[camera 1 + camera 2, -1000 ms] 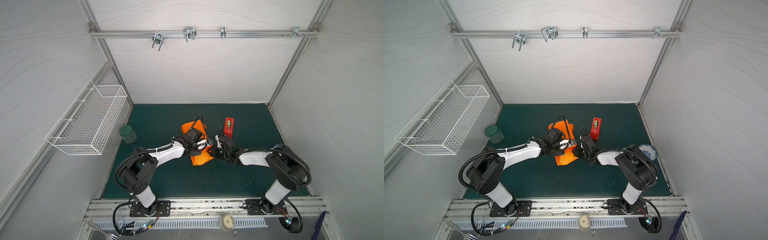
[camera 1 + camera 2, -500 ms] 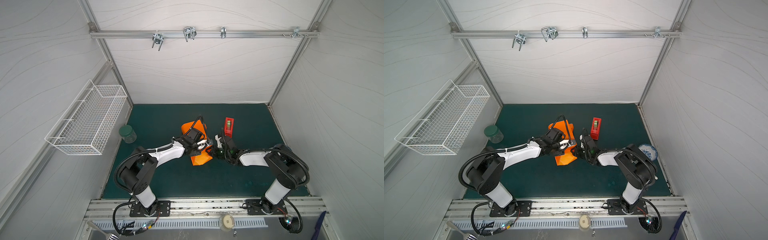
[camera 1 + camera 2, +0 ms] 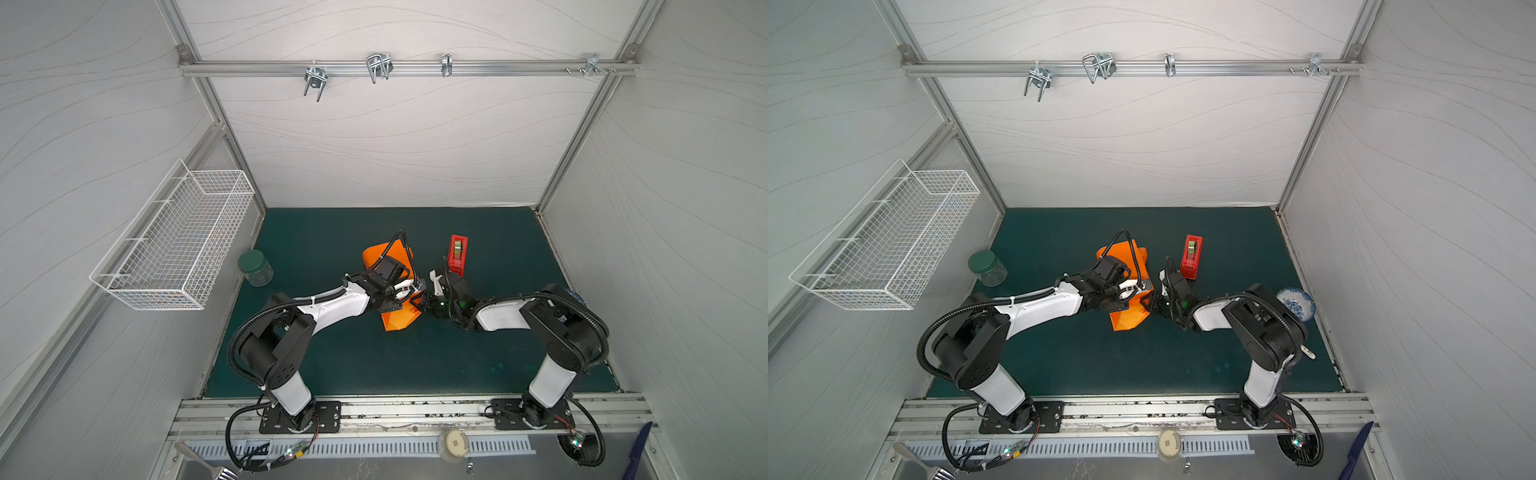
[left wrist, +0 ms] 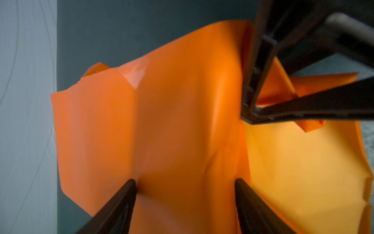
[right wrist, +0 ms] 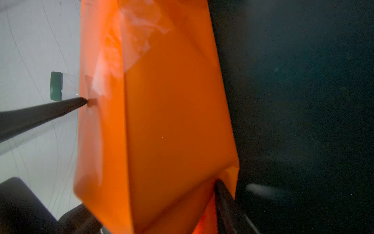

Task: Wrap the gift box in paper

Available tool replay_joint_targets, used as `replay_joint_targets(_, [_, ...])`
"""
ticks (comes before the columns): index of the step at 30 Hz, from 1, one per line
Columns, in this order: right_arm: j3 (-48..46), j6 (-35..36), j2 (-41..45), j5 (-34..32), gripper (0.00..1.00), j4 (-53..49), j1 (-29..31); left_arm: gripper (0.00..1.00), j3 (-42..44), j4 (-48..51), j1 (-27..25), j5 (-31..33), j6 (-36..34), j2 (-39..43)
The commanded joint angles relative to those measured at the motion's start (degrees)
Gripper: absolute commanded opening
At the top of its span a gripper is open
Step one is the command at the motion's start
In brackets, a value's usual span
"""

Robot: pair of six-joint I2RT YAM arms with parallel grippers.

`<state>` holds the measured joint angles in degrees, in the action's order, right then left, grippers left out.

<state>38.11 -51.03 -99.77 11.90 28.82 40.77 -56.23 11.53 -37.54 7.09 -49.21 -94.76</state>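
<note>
The orange paper [image 3: 399,322] [image 3: 1128,321] lies folded into a bundle mid-mat, and the gift box is hidden under it. My left gripper [image 3: 409,293] [image 4: 186,183] is closed on the bundle. Both of its fingertips [image 4: 129,188] dent the sheet [image 4: 182,121]. My right gripper [image 3: 422,306] [image 5: 183,182] is at the bundle's right edge with its jaws partly apart and a paper fold [image 5: 162,121] between them. One right finger [image 5: 222,194] shows by the paper's corner, and the other shows against the sheet's edge. Clear tape patches shine on the paper.
A red tape dispenser [image 3: 457,255] [image 3: 1192,255] stands just behind the right gripper. A green-lidded jar [image 3: 254,266] sits at the mat's left edge under a white wire basket [image 3: 174,245]. A blue-patterned bowl [image 3: 1296,303] is behind the right arm.
The right gripper's wrist has shifted slightly at the bundle's right edge and its jaws have eased apart. The left arm has stayed put, and the paper's front right edge has been pushed in a little to the left.
</note>
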Motion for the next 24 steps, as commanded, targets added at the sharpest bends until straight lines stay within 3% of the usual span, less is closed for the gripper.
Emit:
replay_joint_targets(1, [-1.2, -0.1, -1.2, 1.2, 0.40, 1.4, -0.4, 0.77, -0.6, 2.5, 0.1, -0.8, 0.5, -2.4])
replay_joint_targets(12, [-1.7, 3.6, 1.2, 5.2, 0.55, 0.4, -0.2, 0.77, -0.7, 2.6, 0.1, -0.5, 0.8, -2.8])
replay_joint_targets(24, [-3.7, 4.4, 1.2, 8.3, 0.57, 0.2, 0.5, 0.76, -1.0, 2.9, 0.1, -0.2, 0.9, -2.9])
